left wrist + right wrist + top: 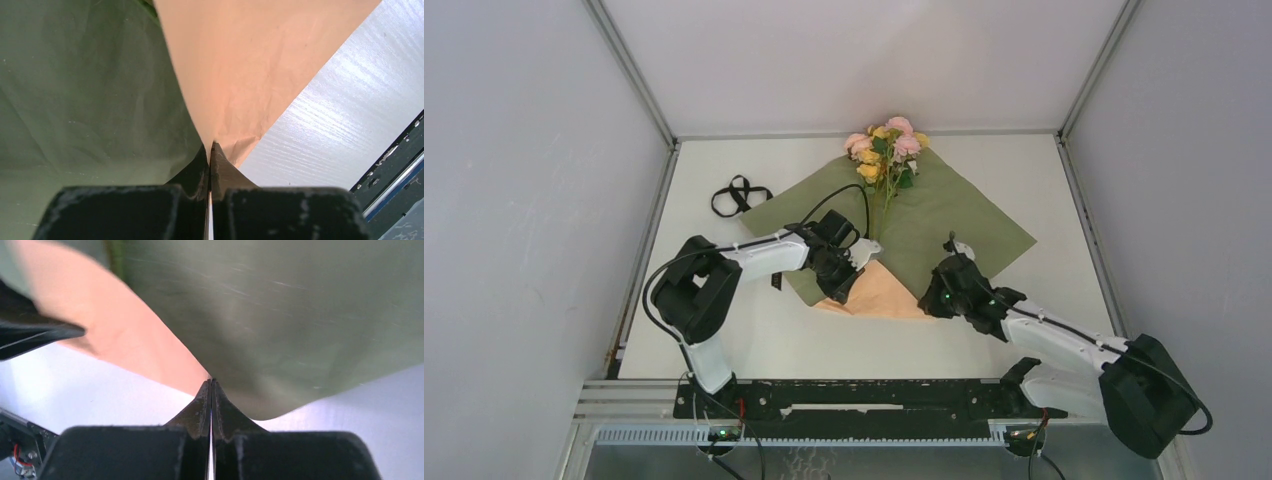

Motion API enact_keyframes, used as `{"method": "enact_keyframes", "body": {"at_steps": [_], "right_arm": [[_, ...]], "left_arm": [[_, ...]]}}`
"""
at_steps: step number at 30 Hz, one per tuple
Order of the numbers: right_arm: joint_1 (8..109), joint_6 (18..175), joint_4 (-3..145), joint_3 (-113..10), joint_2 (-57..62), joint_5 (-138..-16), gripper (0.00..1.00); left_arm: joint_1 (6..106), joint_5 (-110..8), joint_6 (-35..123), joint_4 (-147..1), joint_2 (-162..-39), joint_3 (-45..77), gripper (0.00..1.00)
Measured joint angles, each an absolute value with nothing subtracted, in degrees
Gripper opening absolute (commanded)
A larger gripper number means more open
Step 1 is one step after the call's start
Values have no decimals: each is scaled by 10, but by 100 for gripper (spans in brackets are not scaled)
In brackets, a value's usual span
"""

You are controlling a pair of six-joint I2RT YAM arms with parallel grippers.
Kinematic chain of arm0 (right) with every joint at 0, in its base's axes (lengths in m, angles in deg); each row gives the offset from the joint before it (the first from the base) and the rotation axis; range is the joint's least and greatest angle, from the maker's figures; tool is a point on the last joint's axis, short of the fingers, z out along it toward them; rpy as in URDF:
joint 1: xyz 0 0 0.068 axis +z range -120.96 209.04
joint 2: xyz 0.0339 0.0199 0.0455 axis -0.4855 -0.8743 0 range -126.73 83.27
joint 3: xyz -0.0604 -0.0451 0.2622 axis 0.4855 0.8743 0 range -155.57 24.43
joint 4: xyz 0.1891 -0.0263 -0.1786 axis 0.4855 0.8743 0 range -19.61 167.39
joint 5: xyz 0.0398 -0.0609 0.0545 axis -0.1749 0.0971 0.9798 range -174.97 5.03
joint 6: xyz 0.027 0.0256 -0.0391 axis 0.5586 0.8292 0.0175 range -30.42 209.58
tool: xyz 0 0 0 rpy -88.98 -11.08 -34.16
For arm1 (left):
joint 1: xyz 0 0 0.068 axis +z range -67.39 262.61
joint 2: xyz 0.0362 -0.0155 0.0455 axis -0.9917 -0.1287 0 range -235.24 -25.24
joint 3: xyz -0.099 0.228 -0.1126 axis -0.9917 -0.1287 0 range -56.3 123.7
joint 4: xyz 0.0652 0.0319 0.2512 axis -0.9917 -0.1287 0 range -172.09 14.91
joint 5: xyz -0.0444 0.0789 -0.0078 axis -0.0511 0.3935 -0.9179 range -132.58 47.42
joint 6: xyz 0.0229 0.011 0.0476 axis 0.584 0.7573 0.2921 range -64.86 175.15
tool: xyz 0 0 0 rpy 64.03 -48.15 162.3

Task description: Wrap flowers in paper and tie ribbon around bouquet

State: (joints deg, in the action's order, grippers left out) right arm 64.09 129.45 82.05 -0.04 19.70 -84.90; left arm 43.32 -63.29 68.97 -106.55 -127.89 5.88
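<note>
At the near corner of the thin creased paper [944, 225], left claw [210, 146] and right claw [211, 382] each clamp its edge

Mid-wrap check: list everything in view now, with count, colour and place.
flowers: one bunch, pink and yellow blooms, green stems, lying on the paper, blooms at its far corner.
paper: one sheet, olive green face up, near corner folded over showing peach-orange, mid-table.
ribbon: one, black, looped, far left of the table.
table: one, white.
left arm: white and black, jaws shut on the paper's folded near corner.
right arm: white and black, jaws shut on the paper's near right edge.
</note>
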Motion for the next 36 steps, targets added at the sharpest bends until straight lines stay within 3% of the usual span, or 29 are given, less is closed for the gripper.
{"method": "enact_keyframes", "body": {"at_steps": [8,14,17,22,27,30,36], "right_arm": [[741,1269,777,-82,140,-856,0],[701,1278,762,-74,29,-818,0],[675,1287,751,-72,21,-796,0],[671,1292,740,-72,15,-788,0],[671,1300,740,-72,15,-788,0],[669,1303,740,-72,15,-784,0],[668,1307,739,-69,18,-783,0]], "left_arm": [[434,-631,683,-1066,-1279,59,3],[438,-612,699,-1089,-1277,69,46],[462,-594,716,-1109,-1257,79,52],[489,-581,752,-1132,-1150,92,32],[378,-629,799,-1152,-1071,90,9],[327,-629,811,-1142,-1123,90,4],[351,-525,824,-1110,-1271,85,3]]}}
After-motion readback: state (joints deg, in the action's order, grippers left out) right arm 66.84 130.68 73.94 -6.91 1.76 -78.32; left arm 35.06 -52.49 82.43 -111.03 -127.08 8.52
